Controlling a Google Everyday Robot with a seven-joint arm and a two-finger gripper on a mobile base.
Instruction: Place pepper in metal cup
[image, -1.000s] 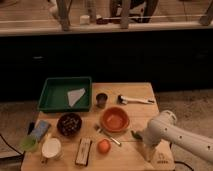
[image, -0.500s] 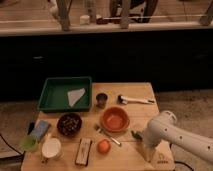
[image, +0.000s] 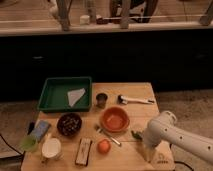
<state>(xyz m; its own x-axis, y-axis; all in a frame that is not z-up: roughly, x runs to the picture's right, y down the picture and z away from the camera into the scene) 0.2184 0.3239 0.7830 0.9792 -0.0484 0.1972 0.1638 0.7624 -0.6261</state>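
Observation:
The metal cup is small, dull grey, and stands upright right of the green tray and behind the orange bowl. A dark green bit that looks like the pepper lies just right of the orange bowl, partly hidden by my white arm. My gripper points down at the table's front right corner, a little in front of the pepper and well away from the cup.
A green tray holds a white paper. A dark bowl, white mug, light green cup, orange fruit, dark bar, spoon and white-handled utensil lie on the wooden table.

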